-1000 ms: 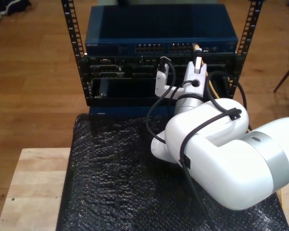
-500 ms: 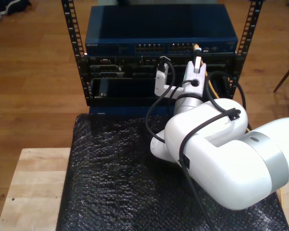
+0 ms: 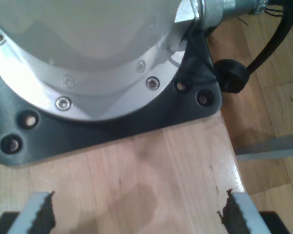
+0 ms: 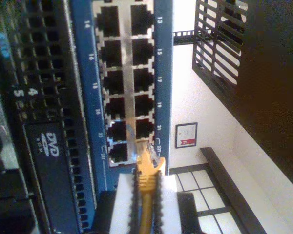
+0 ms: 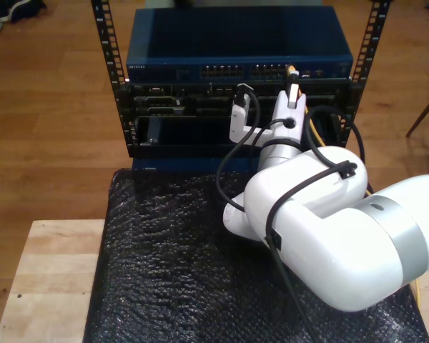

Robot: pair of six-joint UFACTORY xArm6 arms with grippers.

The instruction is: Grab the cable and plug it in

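Note:
The yellow-orange cable [image 4: 146, 170] is pinched between the pads of my second gripper [image 4: 145, 195], which is shut on it. Its clear plug [image 4: 145, 150] points at the blue switch's port block [image 4: 124, 73] and sits right by the end ports numbered around 21 to 24; I cannot tell whether it touches. In the exterior view my second gripper [image 5: 293, 89] is raised in front of the switch [image 5: 236, 50], with the cable tip [image 5: 292, 70] at the port row and more cable [image 5: 314, 128] trailing down behind the arm. My first gripper [image 3: 136, 214] stands open over bare wood.
Black rack units [image 5: 186, 107] sit below the switch between perforated rack rails [image 5: 107, 43]. A black bubble-wrap mat [image 5: 164, 271] covers the wooden table [image 5: 50, 279]. An arm's dark base plate [image 3: 112, 122] and a black cable [image 3: 273, 39] lie ahead of my first gripper.

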